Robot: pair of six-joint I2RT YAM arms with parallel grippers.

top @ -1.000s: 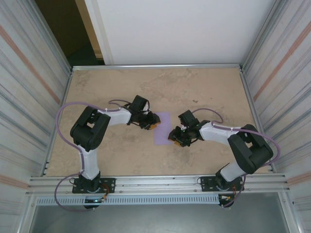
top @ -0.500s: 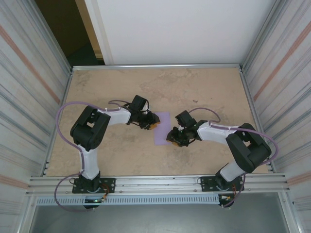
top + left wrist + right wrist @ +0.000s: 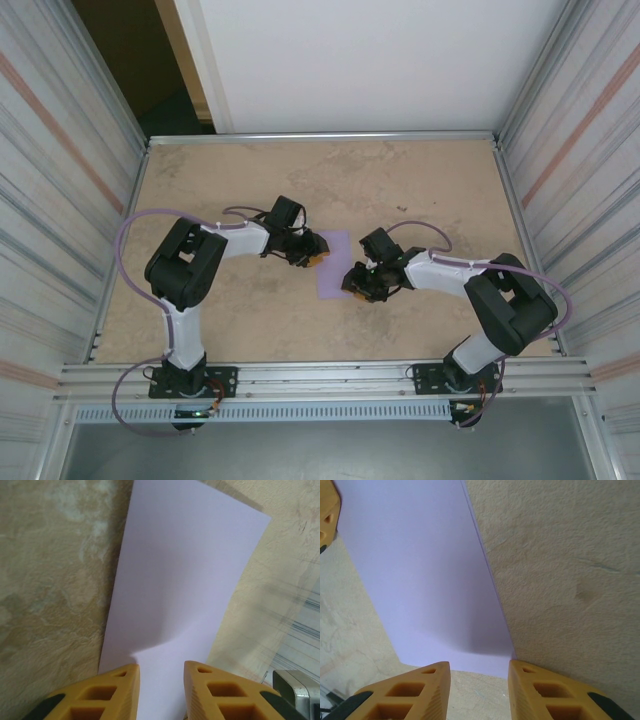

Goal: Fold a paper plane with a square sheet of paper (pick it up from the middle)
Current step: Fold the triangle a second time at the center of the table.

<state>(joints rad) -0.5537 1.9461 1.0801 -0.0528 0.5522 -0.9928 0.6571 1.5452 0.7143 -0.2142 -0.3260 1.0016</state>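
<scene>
**Paper position.** The paper (image 3: pixel 333 262) lies flat on the surface (image 3: pixel 430 190), midway between the two arms. It shows as a narrow strip, not a full square. In the right wrist view a second edge runs just inside its long side. Treat it as probably folded in half, with two layers stacked.

**Left fingers.** The left fingers (image 3: pixel 115 692) stand apart and grasp nothing. Their tips sit at the far-left end of the strip, and bare paper shows in the gap between them.

**Right fingers.** The right fingers (image 3: pixel 420 690) are likewise spread and empty. Their tips meet the near short edge, one of them at its corner.

**Reason for this placement.** You have one arm at each diagonal end. This most likely steadies the thin paper so the layers cannot slide or spring open while the crease is set or the next fold begins.

**Caution.** Flat paper offers no raised edge, so closing either pair here would probably skid over it, not catch it.
</scene>
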